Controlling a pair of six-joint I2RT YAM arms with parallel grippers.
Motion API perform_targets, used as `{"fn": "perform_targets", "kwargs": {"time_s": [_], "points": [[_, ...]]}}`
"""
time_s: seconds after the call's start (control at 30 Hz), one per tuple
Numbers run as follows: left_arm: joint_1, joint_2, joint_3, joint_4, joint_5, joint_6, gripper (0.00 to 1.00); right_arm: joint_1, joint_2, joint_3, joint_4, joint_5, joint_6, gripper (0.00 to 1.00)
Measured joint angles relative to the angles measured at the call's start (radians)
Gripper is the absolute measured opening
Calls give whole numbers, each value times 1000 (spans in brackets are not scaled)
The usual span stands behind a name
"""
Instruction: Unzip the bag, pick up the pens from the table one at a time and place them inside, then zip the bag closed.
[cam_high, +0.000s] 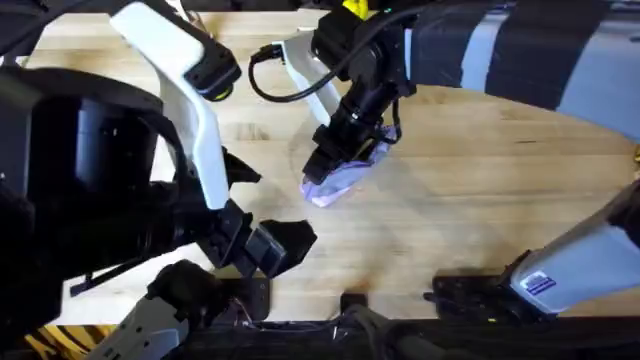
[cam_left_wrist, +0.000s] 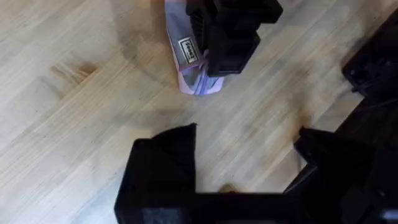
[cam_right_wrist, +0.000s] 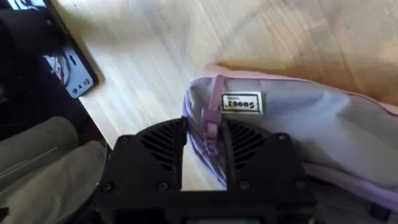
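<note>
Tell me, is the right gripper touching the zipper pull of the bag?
Not touching yet. In the right wrist view the right gripper has its fingers still apart on either side of the purple zipper pull of the bag.

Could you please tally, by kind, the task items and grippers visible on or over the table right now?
Purple pouches: 1, the bag, lying on the table
Labels on the bag: 1, the label
Zipper pulls: 1, the zipper pull
Grippers: 2, the right gripper at the zipper pull and the left gripper, open
Total: 5

The table (cam_high: 470, 200) is being lit evenly and brightly; soft shadows are being cast, and near arms are being blurred.
</note>
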Motion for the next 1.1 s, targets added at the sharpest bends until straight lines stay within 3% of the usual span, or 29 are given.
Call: {"fn": "perform_targets", "kwargs": {"time_s": [0.73, 1.1], "points": [[0, 0, 0, 0, 0, 0, 993, 0, 0, 0, -3, -16, 24, 170], [0, 0, 0, 0, 0, 0, 993, 2, 6, 47, -51, -15, 31, 168]]}}
